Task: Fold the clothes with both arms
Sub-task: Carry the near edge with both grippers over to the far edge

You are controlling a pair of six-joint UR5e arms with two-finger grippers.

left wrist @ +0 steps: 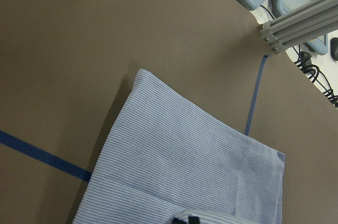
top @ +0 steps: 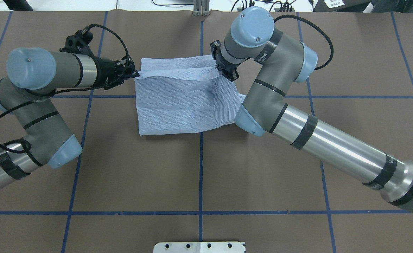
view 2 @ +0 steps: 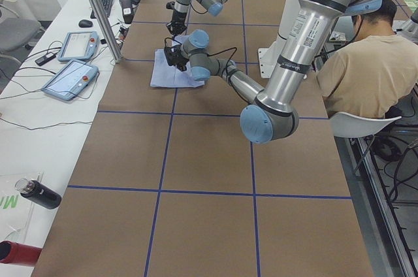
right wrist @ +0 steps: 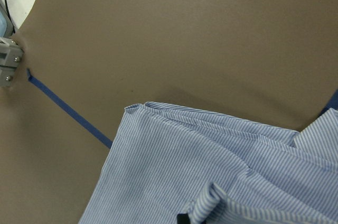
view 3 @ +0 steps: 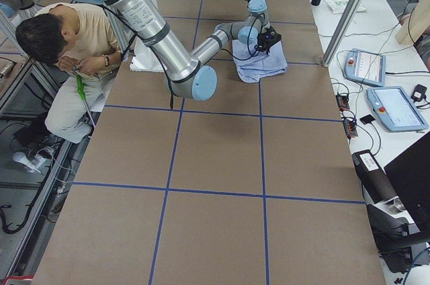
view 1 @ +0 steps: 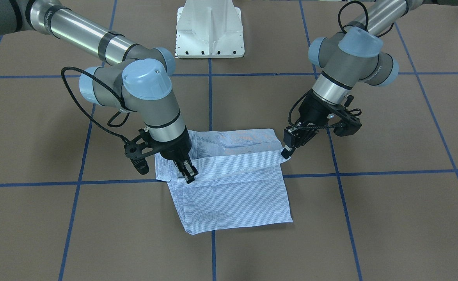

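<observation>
"Which step are you on?"

"Mid-fold, I judge. The shirt [view 1: 233,195] lies as a small rectangle on the bench [view 1: 369,218], near the edge away from my base and about midway along it. My left hand [view 1: 286,151] is pinched tight on one end of a raised edge of the cloth. My right hand [view 1: 188,175] grips the other end, and the cloth runs taut between them."

"And next?"

"Carry that edge across with both hands level and in step, lay it flush on the layer below, then let go."
</observation>
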